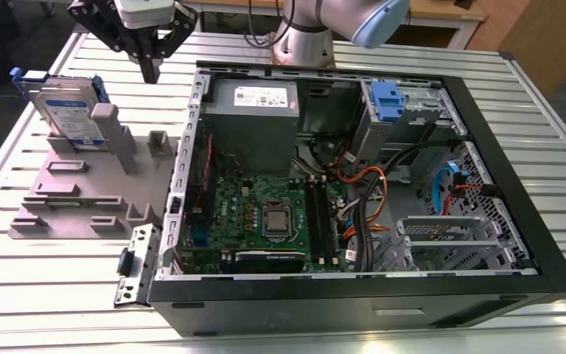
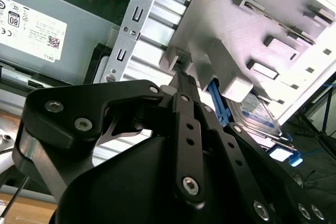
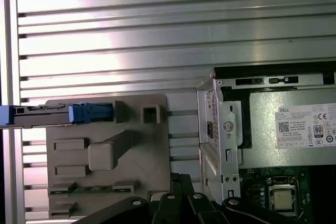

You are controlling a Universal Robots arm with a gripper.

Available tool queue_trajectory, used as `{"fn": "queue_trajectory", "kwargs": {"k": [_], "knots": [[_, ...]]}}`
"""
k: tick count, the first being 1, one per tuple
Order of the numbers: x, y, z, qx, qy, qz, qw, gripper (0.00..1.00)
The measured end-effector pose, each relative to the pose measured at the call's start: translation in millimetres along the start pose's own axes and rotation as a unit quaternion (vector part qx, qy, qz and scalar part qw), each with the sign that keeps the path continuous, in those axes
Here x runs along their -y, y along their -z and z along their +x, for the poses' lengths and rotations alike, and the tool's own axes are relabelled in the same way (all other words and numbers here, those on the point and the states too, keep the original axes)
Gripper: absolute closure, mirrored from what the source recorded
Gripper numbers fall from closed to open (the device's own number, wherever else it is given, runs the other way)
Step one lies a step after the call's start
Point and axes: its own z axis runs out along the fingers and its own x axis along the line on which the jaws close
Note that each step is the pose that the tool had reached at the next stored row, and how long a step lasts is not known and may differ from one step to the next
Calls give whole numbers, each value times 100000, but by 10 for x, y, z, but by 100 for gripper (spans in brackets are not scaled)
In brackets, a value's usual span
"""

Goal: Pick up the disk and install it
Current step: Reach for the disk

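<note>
One ribbed aluminium desk [image 1: 529,88] carries one open black metal case [image 1: 362,304], with a green board [image 1: 263,214] and a grey supply box [image 1: 253,122] inside. Beside it lies one matte grey slotted holder [image 1: 71,195]. One flat silver disk [image 1: 71,110], blue-framed, stands on edge in the holder. The black end effector [image 1: 150,72] hangs between disk and case, fingers together and empty.

The disk [image 1: 71,110] stands on the fixture [image 1: 77,199], at the exterior view's left of the computer case [image 1: 362,299].

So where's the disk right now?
The disk stands on edge in the grey holder at the exterior view's left, beside the open computer case.
</note>
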Motion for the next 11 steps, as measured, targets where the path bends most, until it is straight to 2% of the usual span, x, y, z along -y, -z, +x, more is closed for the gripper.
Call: {"fn": "queue_trajectory", "kwargs": {"k": [2, 11], "knots": [[3, -1, 37, 0, -7, 1, 100000, 89], [5, -6, 57, 7, -8, -6, 100000, 89]]}}
